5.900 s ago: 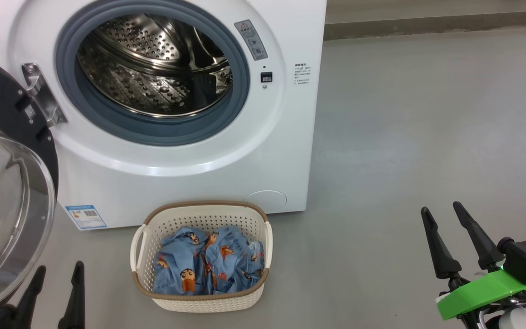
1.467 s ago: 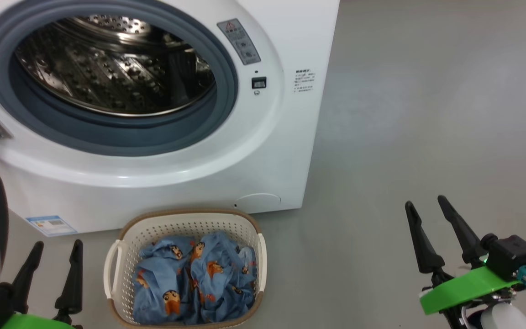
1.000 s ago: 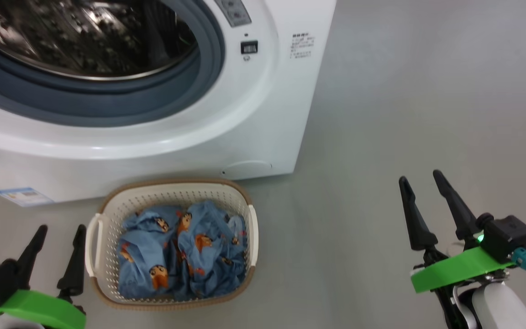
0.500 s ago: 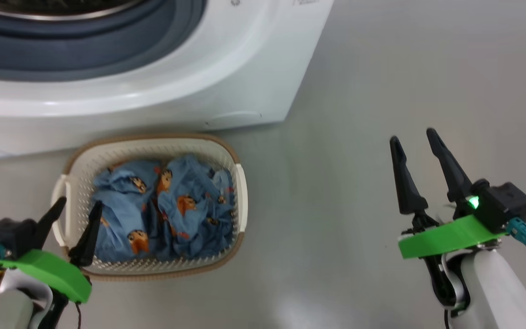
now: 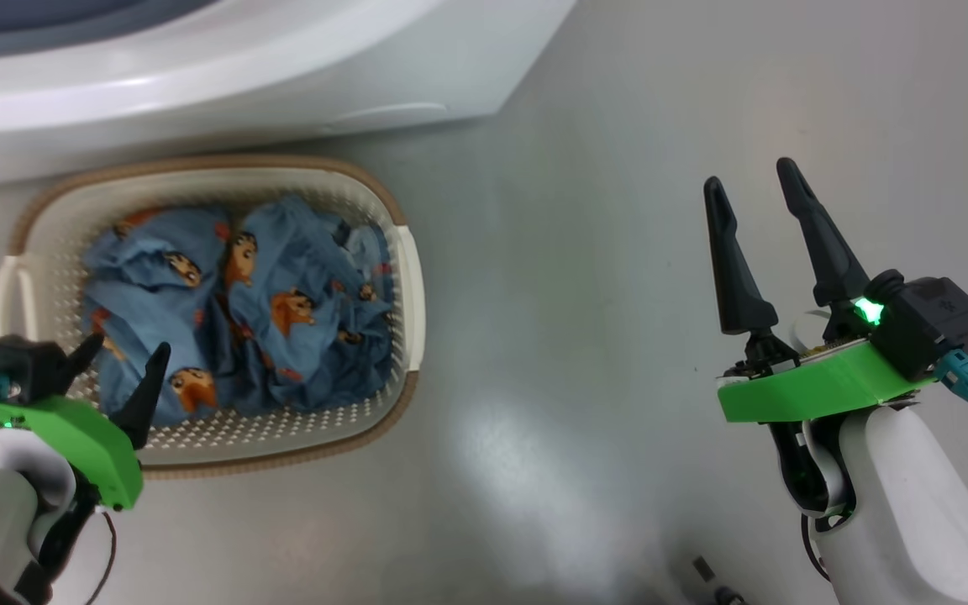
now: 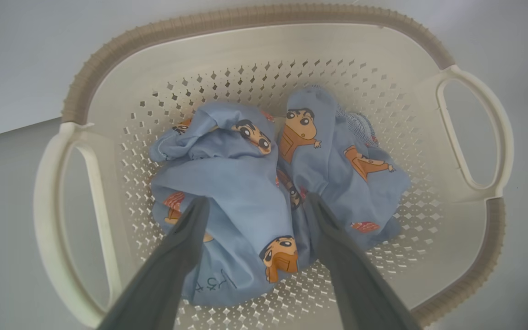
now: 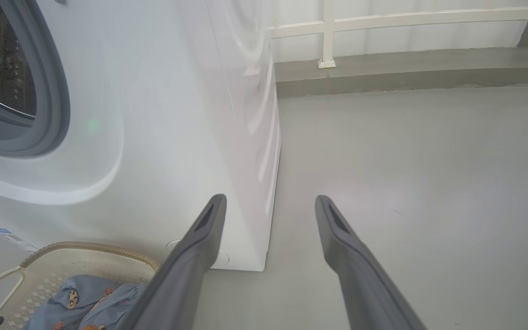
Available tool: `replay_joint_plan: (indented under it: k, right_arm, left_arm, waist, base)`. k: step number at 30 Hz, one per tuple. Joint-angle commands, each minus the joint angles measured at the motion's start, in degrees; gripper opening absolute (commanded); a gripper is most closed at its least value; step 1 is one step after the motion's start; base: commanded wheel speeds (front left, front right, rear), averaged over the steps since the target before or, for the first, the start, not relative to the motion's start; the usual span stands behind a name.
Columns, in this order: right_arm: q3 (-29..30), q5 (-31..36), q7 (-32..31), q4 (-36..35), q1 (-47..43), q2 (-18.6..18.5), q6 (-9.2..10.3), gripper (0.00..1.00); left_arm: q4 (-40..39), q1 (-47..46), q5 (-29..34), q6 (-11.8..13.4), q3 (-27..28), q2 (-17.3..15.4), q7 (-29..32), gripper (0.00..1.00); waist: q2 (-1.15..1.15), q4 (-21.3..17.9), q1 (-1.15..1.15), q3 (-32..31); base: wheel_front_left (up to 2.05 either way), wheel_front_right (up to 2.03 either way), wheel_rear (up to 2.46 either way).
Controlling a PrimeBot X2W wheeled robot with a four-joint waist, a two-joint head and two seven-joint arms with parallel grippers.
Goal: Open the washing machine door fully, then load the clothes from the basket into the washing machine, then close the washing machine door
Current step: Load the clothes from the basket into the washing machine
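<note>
The cream basket (image 5: 412, 286) sits on the floor just in front of the white washing machine (image 5: 198, 76), with the blue cartoon-print clothes (image 5: 265, 311) crumpled inside. My left gripper (image 5: 131, 346) hangs open over the basket's near left part. In the left wrist view the left gripper (image 6: 257, 199) points down at the clothes (image 6: 245, 183) inside the basket (image 6: 245, 18), and I cannot tell if it touches them. My right gripper (image 5: 749, 175) is open and empty over bare floor, far right of the basket. The washing machine door is out of view.
In the right wrist view the right gripper (image 7: 269, 198) points past the washing machine's (image 7: 177, 114) front right corner, with the grey gasket (image 7: 48, 91) at left and the basket (image 7: 85, 250) below. A low ledge and white railing (image 7: 406, 68) run along the back. Grey floor (image 5: 576, 294) spreads to the right.
The head view has tilted down, so the drum has slid out of the top. My left gripper has come in over the basket's clothes. Both grippers stay open.
</note>
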State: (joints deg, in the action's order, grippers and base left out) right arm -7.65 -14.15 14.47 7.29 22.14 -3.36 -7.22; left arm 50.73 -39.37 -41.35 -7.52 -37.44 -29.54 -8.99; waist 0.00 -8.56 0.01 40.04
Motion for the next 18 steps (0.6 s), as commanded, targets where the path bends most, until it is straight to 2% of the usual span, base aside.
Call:
replay_joint_plan:
  k: [1, 9, 18]
  right_arm:
    - [-1.6, -0.3, 0.5, -1.5, -0.4, 0.5, -0.26, 1.0]
    - [-2.5, -1.9, 0.5, -2.5, 0.2, 0.5, -0.26, 1.0]
    - [-3.5, -2.8, 0.5, -3.6, 0.5, 0.5, -0.26, 1.0]
  left_arm:
    - [0.6, -0.9, -0.8, 0.0, 0.8, -2.7, 0.0, 1.0]
    - [6.3, -6.7, -2.2, 0.0, -4.6, -3.1, 2.5, 1.0]
    - [14.9, -12.8, -1.8, 0.2, -6.9, -2.4, 5.1, 1.0]
  waist:
    - [0.0, -2.0, -0.01, 2.9]
    - [0.0, -3.9, -0.01, 6.0]
    - [0.0, -5.5, -0.01, 8.4]
  base:
    - [0.0, 0.0, 0.0]
    - [0.0, 0.0, 0.0]
    - [0.0, 0.0, 0.0]
